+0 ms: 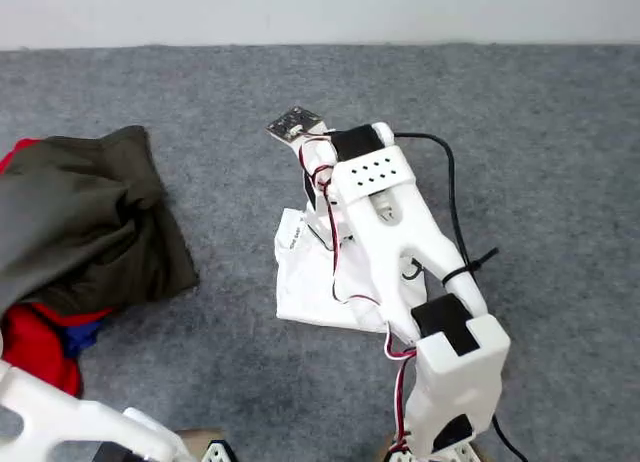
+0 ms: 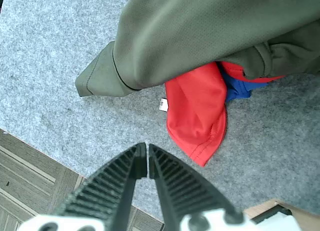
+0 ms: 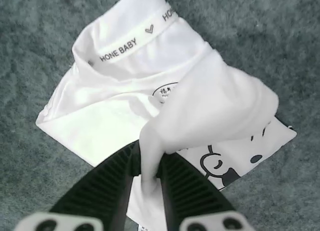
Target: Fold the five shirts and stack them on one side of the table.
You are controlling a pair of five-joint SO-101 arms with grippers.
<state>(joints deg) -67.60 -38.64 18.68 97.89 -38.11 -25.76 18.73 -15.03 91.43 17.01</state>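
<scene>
Pinching a flap of the white shirt (image 3: 115,101) between its fingers (image 3: 107,183), the right gripper (image 3: 147,163) holds it raised above the rest lying flat beneath, seemingly mid-fold. The left gripper (image 2: 148,152) hangs empty, fingers (image 2: 120,176) pressed together; the pile (image 2: 210,41) lies just beyond its tips.

plain robot lab: grey felt tabletop (image 1: 560,132), white wall (image 1: 320,12).

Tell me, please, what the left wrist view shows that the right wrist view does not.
Left wrist view: an olive shirt over a red shirt and a blue cloth, with the left gripper shut and empty. Right wrist view: a white shirt, a fold of it pinched in the right gripper. Both: the grey carpet under the clothes.
</scene>
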